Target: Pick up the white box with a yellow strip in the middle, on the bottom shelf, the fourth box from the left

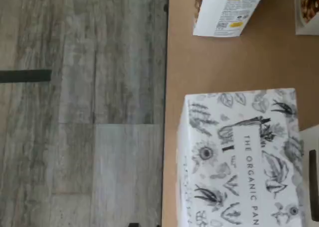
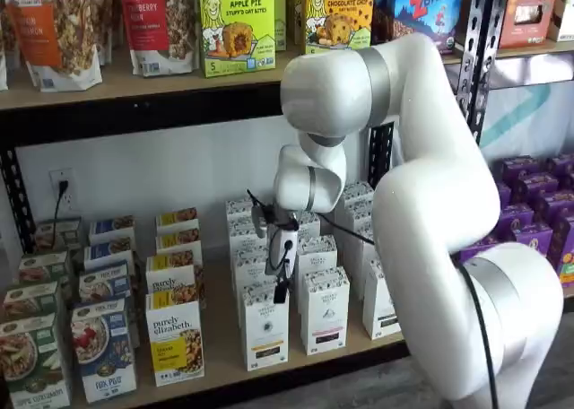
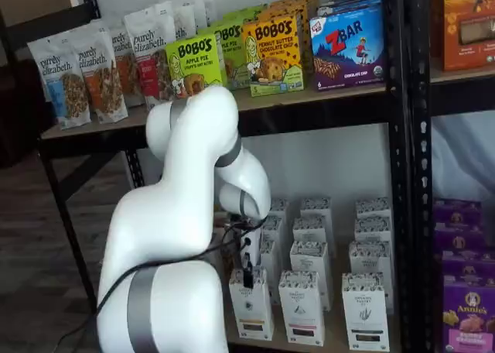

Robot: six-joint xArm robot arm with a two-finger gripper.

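Fingers (image 2: 282,292) hanging just above white box (image 2: 265,330) on bottom shelf (image 2: 220,360), open, holding nothing

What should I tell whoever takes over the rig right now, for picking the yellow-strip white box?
Gripper: fingers open, holding nothing, hanging just above the front row of white cartons.
White box: upright at the front of the bottom shelf, not gripped.
Done: arm brought over the box.
Left: lower the fingers around the box, close, lift it out.
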